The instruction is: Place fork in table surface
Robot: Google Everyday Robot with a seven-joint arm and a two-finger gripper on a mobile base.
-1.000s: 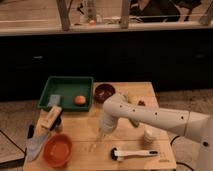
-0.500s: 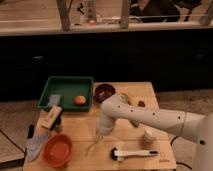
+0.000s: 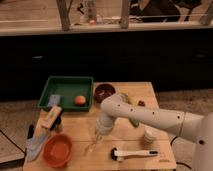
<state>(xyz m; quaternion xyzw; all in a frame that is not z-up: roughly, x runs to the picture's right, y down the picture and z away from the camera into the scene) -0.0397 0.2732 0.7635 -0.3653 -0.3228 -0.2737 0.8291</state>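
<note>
The fork (image 3: 93,145) is a slim pale utensil slanting down-left from my gripper (image 3: 100,132) to the light-brown wooden table surface (image 3: 80,122), near the front middle. The gripper hangs from the white arm (image 3: 145,116), which reaches in from the right, and it is opening to let go of the fork's upper end. The fork's lower end is at or just above the tabletop, to the right of the orange bowl (image 3: 58,149).
A green tray (image 3: 67,79) at the back left holds an orange fruit (image 3: 79,100) and a blue-grey item (image 3: 54,100). A dark red bowl (image 3: 104,92) stands behind the arm. A grey knife (image 3: 34,145), a tan block (image 3: 51,118), a white-handled tool (image 3: 134,153) and a white cup (image 3: 149,136) also lie on the table.
The arm has shifted very slightly to the left. The fork stays below the gripper at about the same place.
</note>
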